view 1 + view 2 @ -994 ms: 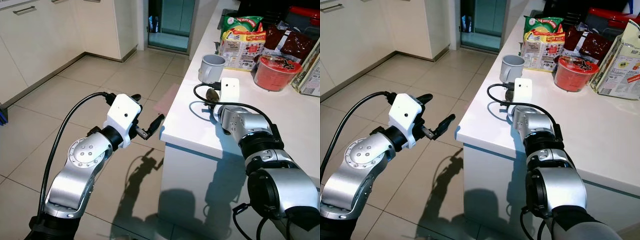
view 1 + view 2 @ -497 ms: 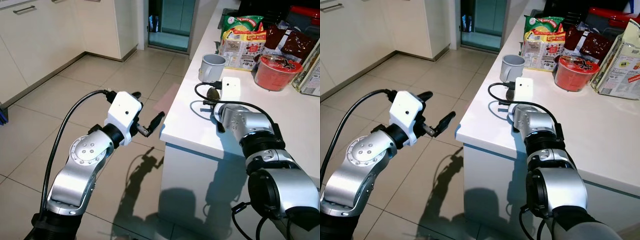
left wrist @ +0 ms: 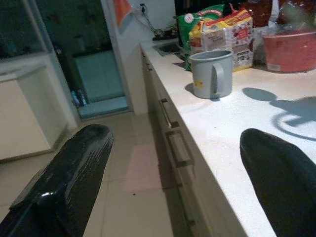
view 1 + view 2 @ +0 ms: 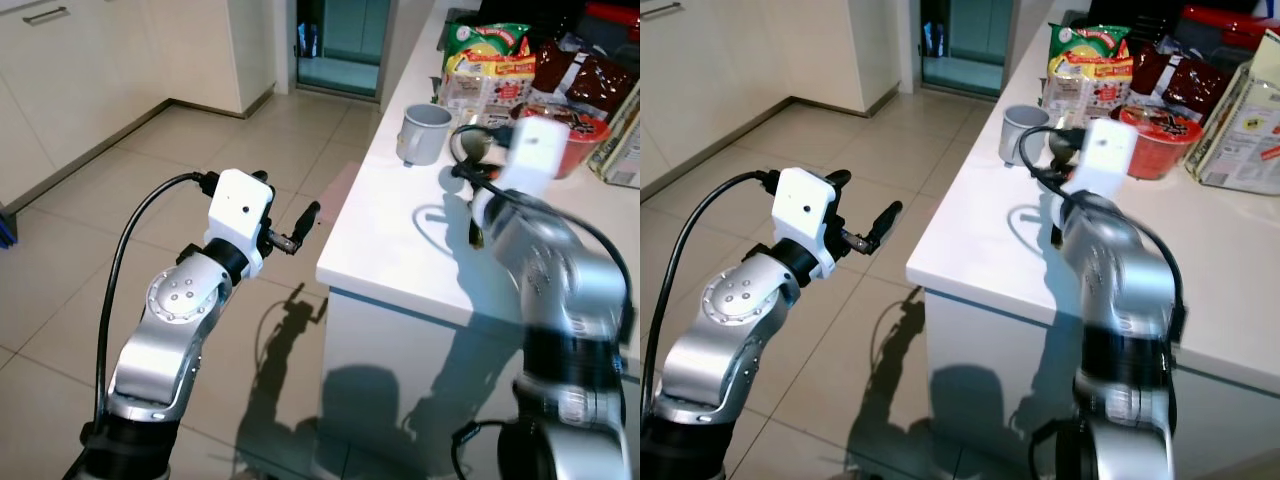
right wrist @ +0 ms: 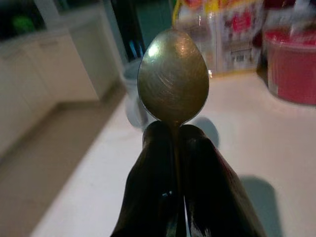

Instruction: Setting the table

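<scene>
A metal spoon (image 5: 173,81) stands bowl-up between the fingers of my right gripper (image 5: 172,132), which is shut on its handle. That arm is blurred and raised above the white counter (image 4: 390,250), with the spoon (image 4: 1062,144) in the air near a grey mug (image 4: 425,131). The mug (image 3: 212,74) stands upright toward the counter's left edge. My left gripper (image 4: 284,200) hangs open and empty over the tiled floor, just left of the counter's edge.
Behind the mug are snack bags (image 4: 486,62), a red bowl (image 4: 1162,142) and a carton (image 4: 1242,118) at the back right. Cabinet drawers with handles (image 3: 178,146) run below the counter. Tiled floor (image 4: 120,200) lies open to the left, with a doorway (image 4: 345,40) beyond.
My right arm has risen off the counter with the spoon and swung toward the red bowl. The left gripper has edged up slightly and stays open.
</scene>
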